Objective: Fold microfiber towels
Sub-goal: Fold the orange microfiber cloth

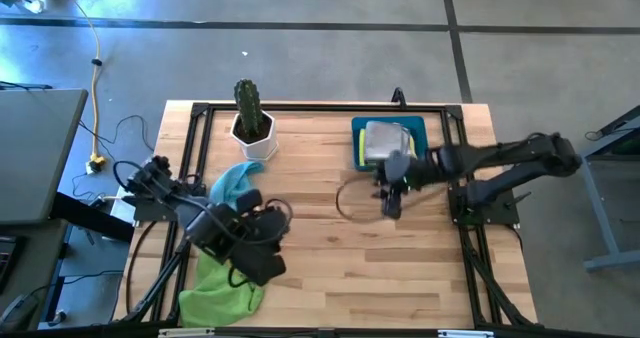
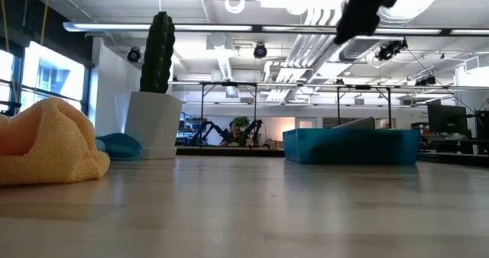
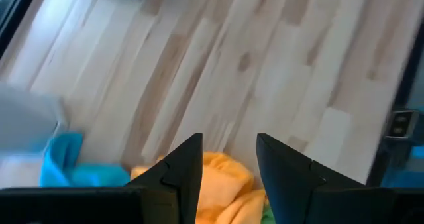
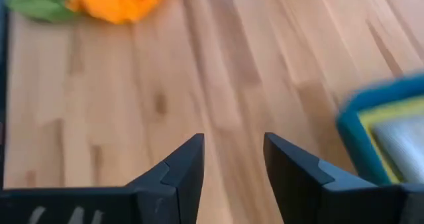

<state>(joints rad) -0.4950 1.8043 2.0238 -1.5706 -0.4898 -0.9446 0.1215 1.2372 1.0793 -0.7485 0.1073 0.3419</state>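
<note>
An orange towel (image 3: 225, 184) lies crumpled on the table at the near left, also in the low view (image 2: 46, 147). My left gripper (image 3: 228, 158) hangs open above it, clear of it. In the high view that arm (image 1: 240, 238) hides the orange towel. A light blue towel (image 1: 235, 183) and a lime green towel (image 1: 220, 290) lie beside it. A grey towel (image 1: 385, 138) lies on a yellow one (image 4: 387, 114) in the blue bin (image 1: 358, 143). My right gripper (image 1: 390, 206) hangs open over bare wood just in front of the bin, with nothing between its fingers (image 4: 179, 171).
A cactus in a white pot (image 1: 250, 123) stands at the far edge, left of the middle. A black frame (image 1: 300, 108) runs along the table's edges. Bare wood (image 1: 330, 268) lies between the towel heap and the bin.
</note>
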